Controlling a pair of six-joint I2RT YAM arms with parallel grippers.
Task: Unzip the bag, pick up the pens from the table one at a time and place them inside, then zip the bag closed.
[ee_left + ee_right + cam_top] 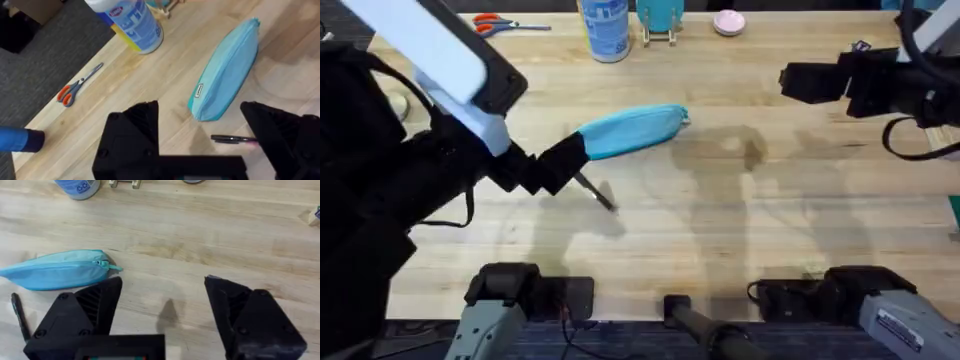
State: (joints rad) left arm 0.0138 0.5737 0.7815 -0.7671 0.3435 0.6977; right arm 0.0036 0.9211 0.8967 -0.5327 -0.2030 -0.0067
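Observation:
The light-blue bag lies zipped on the table, its zipper pull at the right end. A slim dark pen lies just in front of the bag's left end. My left gripper hovers at that left end, open. In the left wrist view the bag and the pen sit between and beyond its fingers. My right gripper is off to the right, open and holding nothing. Its wrist view shows the bag and the pen farther off.
Along the far edge stand a blue-and-white wipes container, a teal object on a stand and a pink item. Orange-handled scissors lie at the far left. Bare wood lies between the bag and the right arm.

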